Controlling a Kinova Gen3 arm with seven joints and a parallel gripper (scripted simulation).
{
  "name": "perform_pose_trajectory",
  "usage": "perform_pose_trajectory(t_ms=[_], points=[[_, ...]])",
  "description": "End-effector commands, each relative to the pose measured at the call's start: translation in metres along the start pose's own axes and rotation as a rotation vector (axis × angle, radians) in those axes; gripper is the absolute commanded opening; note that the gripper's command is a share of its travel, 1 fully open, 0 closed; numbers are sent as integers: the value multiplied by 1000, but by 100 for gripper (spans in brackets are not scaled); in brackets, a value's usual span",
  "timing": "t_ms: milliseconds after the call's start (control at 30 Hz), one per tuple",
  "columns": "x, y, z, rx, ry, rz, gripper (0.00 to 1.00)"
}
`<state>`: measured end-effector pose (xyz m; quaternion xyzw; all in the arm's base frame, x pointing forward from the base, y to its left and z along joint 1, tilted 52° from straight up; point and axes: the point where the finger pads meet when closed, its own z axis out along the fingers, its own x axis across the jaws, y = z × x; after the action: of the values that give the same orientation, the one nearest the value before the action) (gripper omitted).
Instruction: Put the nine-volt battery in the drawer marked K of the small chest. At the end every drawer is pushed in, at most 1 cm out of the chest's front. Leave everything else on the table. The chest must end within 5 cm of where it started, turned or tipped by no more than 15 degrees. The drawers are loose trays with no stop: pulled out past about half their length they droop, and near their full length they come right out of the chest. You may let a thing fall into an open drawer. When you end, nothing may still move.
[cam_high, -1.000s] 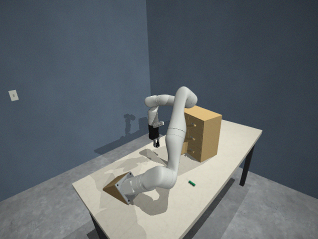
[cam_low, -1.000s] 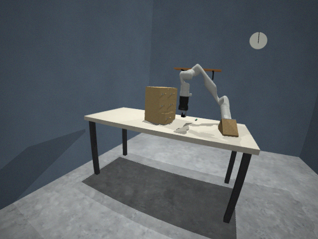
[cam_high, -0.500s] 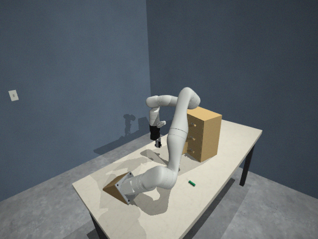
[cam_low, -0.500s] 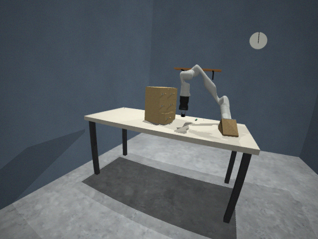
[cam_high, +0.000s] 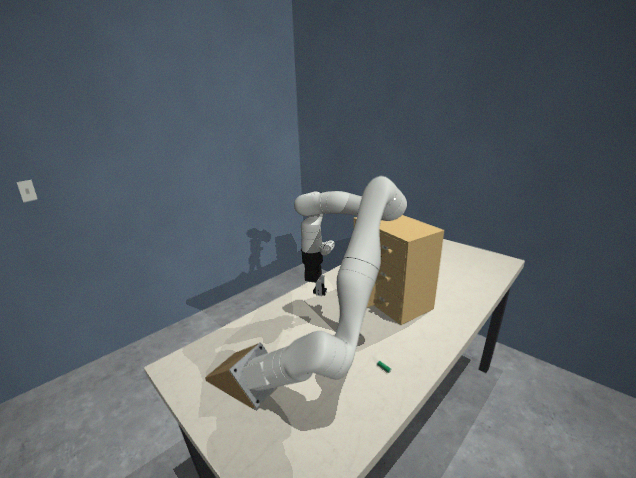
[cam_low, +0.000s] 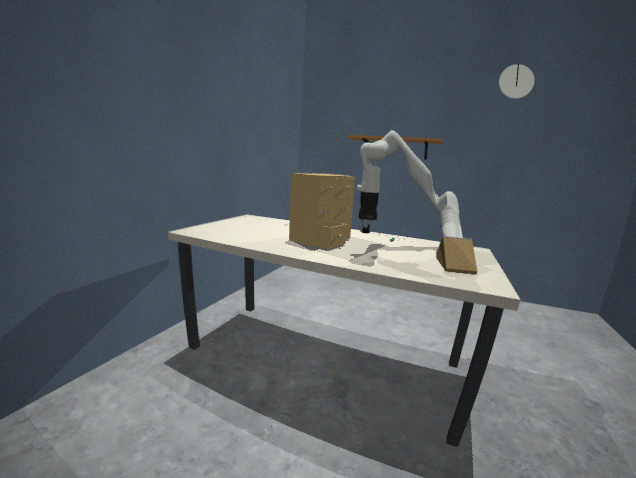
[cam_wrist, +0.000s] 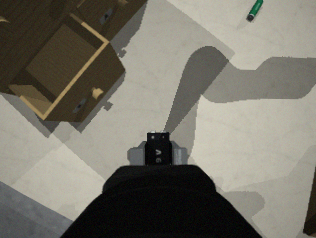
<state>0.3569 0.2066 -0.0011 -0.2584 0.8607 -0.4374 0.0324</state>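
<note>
My gripper (cam_high: 319, 288) hangs above the table, to the left of the wooden chest (cam_high: 408, 267), and points straight down. It is shut on the nine-volt battery (cam_wrist: 158, 150), a small black block with pale lettering held between the grey fingers. It also shows in the exterior view (cam_low: 365, 228). In the wrist view one low drawer (cam_wrist: 65, 75) of the chest stands pulled out and looks empty. It lies up and to the left of the battery. Its front label is too small to read. My arm hides part of the drawer fronts in the top view.
A small green cylinder (cam_high: 383, 366) lies on the table toward the near edge; it also shows in the wrist view (cam_wrist: 255, 9). The arm's wedge base (cam_high: 233, 377) sits at the table's left end. The chest (cam_low: 317, 210) stands near the far end.
</note>
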Motion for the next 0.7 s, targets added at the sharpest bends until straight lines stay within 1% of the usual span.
perform_pose_trajectory(t_ms=[0, 500, 567, 667], points=[[0, -2, -1, -4, 1, -2, 51], [-2, -16, 0, -4, 0, -266, 51], [-2, -16, 0, -4, 0, -266, 51], [-2, -19, 0, -4, 0, -314, 51]])
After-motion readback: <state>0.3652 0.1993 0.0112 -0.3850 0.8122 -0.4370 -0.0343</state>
